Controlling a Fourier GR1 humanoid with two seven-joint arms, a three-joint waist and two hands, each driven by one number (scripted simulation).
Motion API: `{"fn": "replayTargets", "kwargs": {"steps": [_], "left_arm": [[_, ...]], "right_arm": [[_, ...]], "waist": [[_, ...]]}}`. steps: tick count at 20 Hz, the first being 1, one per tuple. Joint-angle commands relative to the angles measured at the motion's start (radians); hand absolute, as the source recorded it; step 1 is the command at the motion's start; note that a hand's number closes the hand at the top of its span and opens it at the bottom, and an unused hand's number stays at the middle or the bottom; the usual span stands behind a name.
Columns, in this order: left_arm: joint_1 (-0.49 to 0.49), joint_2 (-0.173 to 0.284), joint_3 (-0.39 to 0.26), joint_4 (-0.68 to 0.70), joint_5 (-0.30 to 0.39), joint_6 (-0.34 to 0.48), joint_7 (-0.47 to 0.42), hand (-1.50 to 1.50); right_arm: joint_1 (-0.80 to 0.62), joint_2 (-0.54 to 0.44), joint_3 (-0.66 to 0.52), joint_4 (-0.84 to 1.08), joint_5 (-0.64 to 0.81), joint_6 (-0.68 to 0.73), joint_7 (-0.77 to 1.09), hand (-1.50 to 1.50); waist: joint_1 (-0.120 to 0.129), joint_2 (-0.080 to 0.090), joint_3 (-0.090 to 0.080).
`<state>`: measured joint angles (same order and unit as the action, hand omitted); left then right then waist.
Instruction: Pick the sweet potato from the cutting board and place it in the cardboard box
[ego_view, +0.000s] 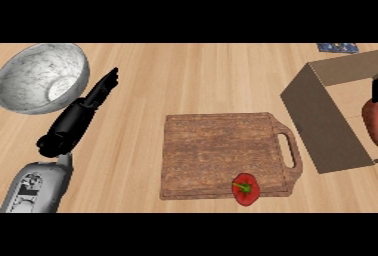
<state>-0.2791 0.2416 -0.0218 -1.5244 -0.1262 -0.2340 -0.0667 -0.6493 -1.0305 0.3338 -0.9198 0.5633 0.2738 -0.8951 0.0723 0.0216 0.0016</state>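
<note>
The sweet potato (370, 118), reddish brown, shows at the view's right edge, standing on end over the inside of the open cardboard box (317, 120). A black sliver of my right hand (375, 88) touches its top; the rest of that hand is cut off by the edge. The wooden cutting board (218, 152) lies in the middle with its handle toward the box. My left hand (100, 92) rests open at the left, fingers straight and pointing away toward the bowl, holding nothing.
A red bell pepper (246, 189) sits on the board's near edge. A large marbled grey bowl (44, 75) stands at the far left. A blue patterned item (338, 47) lies at the back right, behind the box.
</note>
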Motion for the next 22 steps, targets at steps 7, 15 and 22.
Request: {"fn": "replayTargets", "kwargs": {"steps": [7,15,22], "left_arm": [[0.014,-0.011,0.002,0.032,-0.021,0.021,-0.038,0.00],[0.002,-0.013,0.002,0.020,-0.021,0.024,-0.021,0.00],[-0.012,-0.009,-0.005,0.027,-0.022,0.009,-0.033,0.00]], "right_arm": [[-0.085,0.061,0.036,0.153,-0.117,0.140,-0.345,-1.50],[-0.037,0.240,-0.077,0.263,-0.562,0.441,-0.073,-1.50],[-0.153,0.192,-0.186,0.399,-0.797,0.616,0.147,-1.50]], "waist": [[-0.007,0.004,0.002],[-0.002,0.014,0.002],[0.001,0.011,0.002]]}}
